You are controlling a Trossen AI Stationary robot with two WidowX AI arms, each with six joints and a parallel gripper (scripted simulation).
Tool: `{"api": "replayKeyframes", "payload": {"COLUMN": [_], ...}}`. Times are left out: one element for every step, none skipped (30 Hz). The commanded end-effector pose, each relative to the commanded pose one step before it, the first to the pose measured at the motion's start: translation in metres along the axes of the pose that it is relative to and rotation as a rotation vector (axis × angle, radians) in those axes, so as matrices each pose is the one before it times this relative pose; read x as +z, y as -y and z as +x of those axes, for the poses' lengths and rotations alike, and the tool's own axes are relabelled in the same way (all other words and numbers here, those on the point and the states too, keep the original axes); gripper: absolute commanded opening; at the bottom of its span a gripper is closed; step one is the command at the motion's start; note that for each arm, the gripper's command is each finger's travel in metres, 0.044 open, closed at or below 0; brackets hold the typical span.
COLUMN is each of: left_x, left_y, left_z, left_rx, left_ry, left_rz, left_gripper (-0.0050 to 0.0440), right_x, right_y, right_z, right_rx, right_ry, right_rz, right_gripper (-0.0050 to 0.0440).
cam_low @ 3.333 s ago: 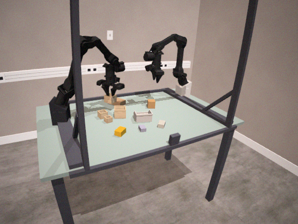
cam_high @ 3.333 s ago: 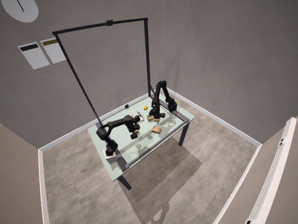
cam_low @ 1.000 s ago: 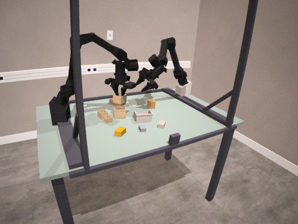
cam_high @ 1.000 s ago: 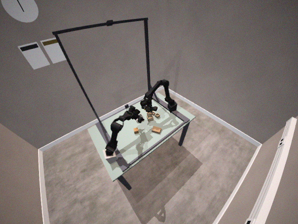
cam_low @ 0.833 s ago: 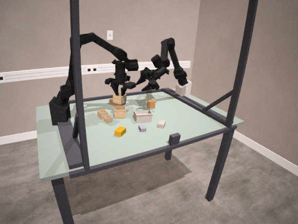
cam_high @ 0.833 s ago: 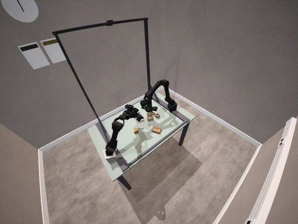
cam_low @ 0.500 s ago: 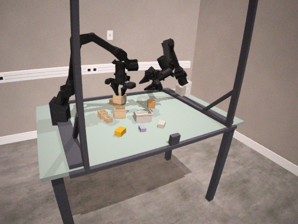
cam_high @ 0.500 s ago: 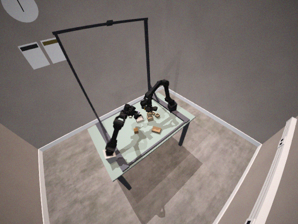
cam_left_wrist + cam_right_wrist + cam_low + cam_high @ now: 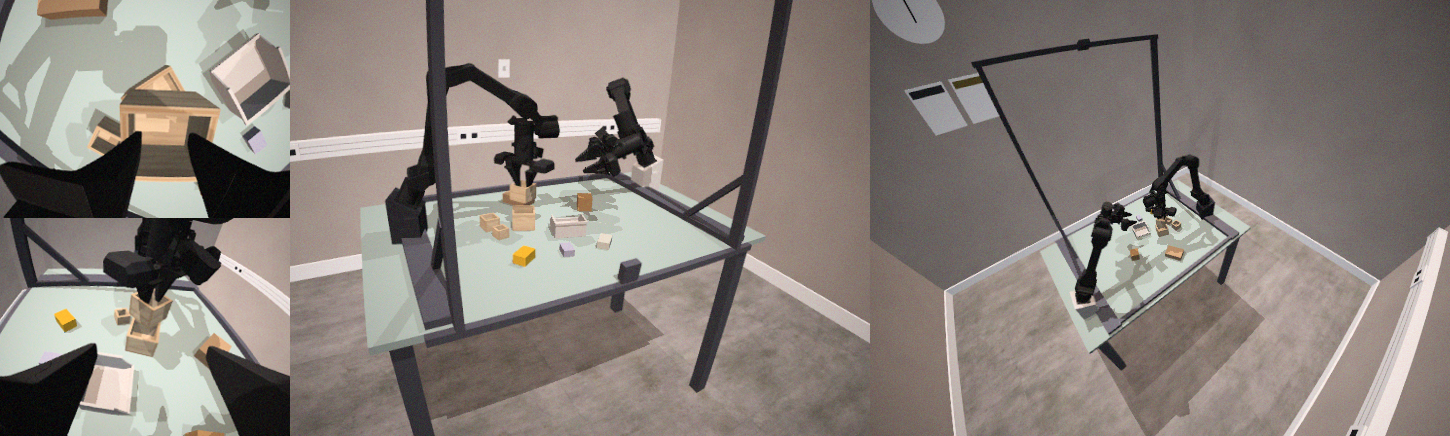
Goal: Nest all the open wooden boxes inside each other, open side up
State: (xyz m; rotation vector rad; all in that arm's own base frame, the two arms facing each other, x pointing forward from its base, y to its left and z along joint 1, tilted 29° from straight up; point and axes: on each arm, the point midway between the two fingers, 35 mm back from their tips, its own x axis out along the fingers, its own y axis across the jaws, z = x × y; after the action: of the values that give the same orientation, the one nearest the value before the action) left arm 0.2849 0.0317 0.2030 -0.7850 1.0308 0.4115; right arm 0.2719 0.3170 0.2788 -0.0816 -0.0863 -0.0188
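Observation:
My left gripper (image 9: 523, 179) is shut on a light wooden box (image 9: 522, 192) and holds it open side up, a little above the table. In the left wrist view the box (image 9: 169, 133) sits between the fingers. A second light open box (image 9: 523, 218) stands upright just in front of it. Two small open boxes (image 9: 489, 221) (image 9: 500, 231) stand to its left. A pale box (image 9: 568, 226) stands upright. A brown box (image 9: 584, 202) stands further back. A flat brown box (image 9: 1174, 252) lies near the table's back edge. My right gripper (image 9: 590, 160) is open and empty, raised in the air.
A yellow block (image 9: 524, 255), a purple block (image 9: 567, 249) and a cream block (image 9: 604, 241) lie near the front of the table. A dark frame with posts (image 9: 442, 165) surrounds the table. A white pedestal (image 9: 644, 172) carries the right arm's base.

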Motion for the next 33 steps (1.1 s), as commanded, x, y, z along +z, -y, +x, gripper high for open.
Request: {"api": "replayKeyframes", "payload": {"left_x": [0.00184,0.0,0.0,0.0,0.0,0.0,0.0,0.0,0.0,0.0,0.0,0.0,0.0,0.0,0.0,0.0,0.0,0.0,0.0,0.0,0.0,0.0,0.0,0.0,0.0,0.0,0.0,0.0,0.0,0.0,0.0,0.0,0.0], "left_y": [0.00326,0.0,0.0,0.0,0.0,0.0,0.0,0.0,0.0,0.0,0.0,0.0,0.0,0.0,0.0,0.0,0.0,0.0,0.0,0.0,0.0,0.0,0.0,0.0,0.0,0.0,0.0,0.0,0.0,0.0,0.0,0.0,0.0], "left_z": [-0.00732,0.0,0.0,0.0,0.0,0.0,0.0,0.0,0.0,0.0,0.0,0.0,0.0,0.0,0.0,0.0,0.0,0.0,0.0,0.0,0.0,0.0,0.0,0.0,0.0,0.0,0.0,0.0,0.0,0.0,0.0,0.0,0.0], "left_rx": [-0.01495,0.0,0.0,0.0,0.0,0.0,0.0,0.0,0.0,0.0,0.0,0.0,0.0,0.0,0.0,0.0,0.0,0.0,0.0,0.0,0.0,0.0,0.0,0.0,0.0,0.0,0.0,0.0,0.0,0.0,0.0,0.0,0.0], "left_ry": [0.01992,0.0,0.0,0.0,0.0,0.0,0.0,0.0,0.0,0.0,0.0,0.0,0.0,0.0,0.0,0.0,0.0,0.0,0.0,0.0,0.0,0.0,0.0,0.0,0.0,0.0,0.0,0.0,0.0,0.0,0.0,0.0,0.0], "left_rz": [0.00213,0.0,0.0,0.0,0.0,0.0,0.0,0.0,0.0,0.0,0.0,0.0,0.0,0.0,0.0,0.0,0.0,0.0,0.0,0.0,0.0,0.0,0.0,0.0,0.0,0.0,0.0,0.0,0.0,0.0,0.0,0.0,0.0], "left_gripper": [0.0245,0.0245,0.0245,0.0245,0.0245,0.0245,0.0245,0.0245,0.0245,0.0245,0.0245,0.0245,0.0245,0.0245,0.0245,0.0245,0.0245,0.0245,0.0245,0.0245,0.0245,0.0245,0.0245,0.0245,0.0245,0.0245,0.0245,0.0245,0.0245,0.0245,0.0245,0.0245,0.0245], "right_x": [-0.00094,-0.00104,-0.0007,-0.00053,-0.00099,-0.00127,-0.00134,-0.00127,-0.00126,0.0,0.0,0.00191,-0.00563,-0.00154,-0.00176,-0.0009,-0.00079,-0.00065,-0.00045,-0.00081,-0.00069,-0.00057,-0.00064,-0.0003,-0.00017,-0.00041,0.0,0.0,0.00215,0.0004,0.00015,0.0025,0.0], "right_y": [-0.00536,-0.00108,-0.00101,-0.00102,-0.00085,-0.00069,-0.00064,-0.00062,-0.00059,0.0,0.0,0.00031,-0.00167,-0.00023,-0.00023,-0.00015,-0.00025,-0.00022,-0.00004,0.00001,0.00012,0.00017,0.00017,0.00026,0.00028,-0.00006,0.0,0.0,-0.00137,-0.00059,-0.00028,0.00258,0.0], "right_z": [-0.014,-0.00308,-0.00294,-0.0029,-0.00295,-0.00295,-0.00295,-0.0029,-0.00283,0.0,0.0,-0.00258,-0.00608,-0.00265,-0.00264,-0.00205,-0.00201,-0.00186,-0.00154,-0.00166,-0.00146,-0.00134,-0.00137,-0.00104,-0.00086,-0.0004,0.0,0.0,0.00023,0.00042,0.0002,0.00053,0.0], "right_rx": [-0.01991,-0.00383,-0.0038,-0.00375,-0.00345,-0.00323,-0.0031,-0.00299,-0.00283,0.0,0.0,-0.00529,-0.00318,-0.00224,-0.00201,-0.00183,-0.00176,-0.00164,-0.00145,-0.00136,-0.00123,-0.00117,-0.00113,-0.001,-0.00087,-0.00017,0.0,0.0,-0.00048,-0.00048,0.00042,-0.00003,0.0], "right_ry": [0.01971,-0.00034,-0.00022,-0.00043,-0.00107,-0.00148,-0.0018,-0.002,-0.00224,0.0,0.0,0.00278,-0.01062,-0.00301,-0.00343,-0.00232,-0.00247,-0.00233,-0.00179,-0.00225,-0.00193,-0.00174,-0.00193,-0.00125,-0.00097,-0.00088,0.0,0.0,0.00077,0.00067,0.00068,0.00171,0.0], "right_rz": [0.0295,0.00717,0.00858,0.00915,0.00775,0.00709,0.00686,0.00702,0.00674,0.0,0.0,0.03457,-0.01124,0.00601,0.00424,0.00717,0.00707,0.00737,0.00807,0.00647,0.00684,0.00736,0.00696,0.00807,0.0079,-0.00079,0.0,0.0,0.00837,0.0007,-0.00002,0.00764,0.0], "right_gripper": [0.04,0.04,0.04,0.04,0.04,0.04,0.04,0.04,0.04,0.04,0.04,0.04,0.04,0.04,0.04,0.04,0.04,0.04,0.04,0.04,0.04,0.04,0.04,0.04,0.04,0.04,0.04,0.04,0.04,0.04,0.04,0.04,0.04]}}
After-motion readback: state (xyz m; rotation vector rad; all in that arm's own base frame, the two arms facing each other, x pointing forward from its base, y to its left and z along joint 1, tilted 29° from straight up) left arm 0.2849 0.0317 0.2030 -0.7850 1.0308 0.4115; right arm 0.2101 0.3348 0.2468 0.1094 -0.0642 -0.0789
